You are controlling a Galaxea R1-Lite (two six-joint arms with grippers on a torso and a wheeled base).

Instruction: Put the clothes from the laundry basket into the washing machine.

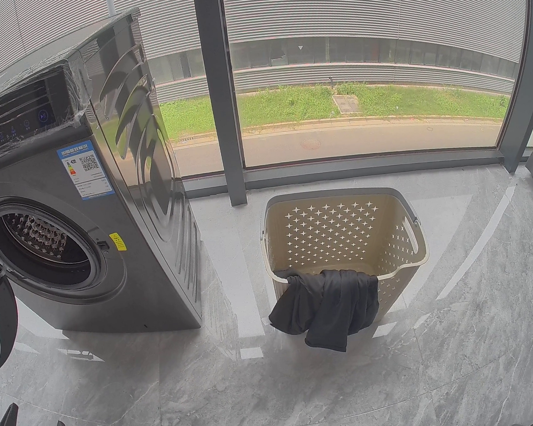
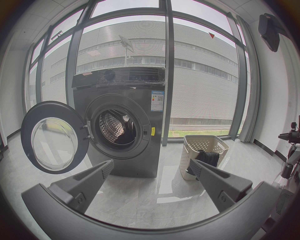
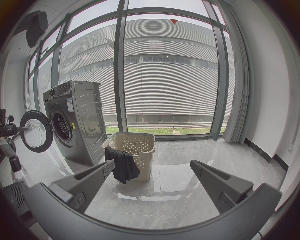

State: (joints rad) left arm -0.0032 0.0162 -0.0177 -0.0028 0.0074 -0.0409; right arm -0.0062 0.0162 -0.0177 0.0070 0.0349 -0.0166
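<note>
A cream laundry basket (image 1: 343, 227) stands on the floor by the window. A dark garment (image 1: 327, 308) hangs over its near rim, partly outside; the same garment (image 3: 123, 165) and basket (image 3: 137, 147) face the right wrist camera. The grey washing machine (image 1: 88, 191) stands at the left with its round door (image 2: 53, 140) swung open and the drum (image 2: 115, 126) exposed. My left gripper (image 2: 150, 165) is open and holds nothing, low at the near left, short of the machine. My right gripper (image 3: 150, 165) is open and holds nothing, low at the near right, well back from the basket.
A tall window with dark frame posts (image 1: 219, 90) runs behind the machine and basket. A curtain (image 3: 237, 93) hangs at the far right. Bare grey marble floor (image 1: 285, 391) lies between me and both objects.
</note>
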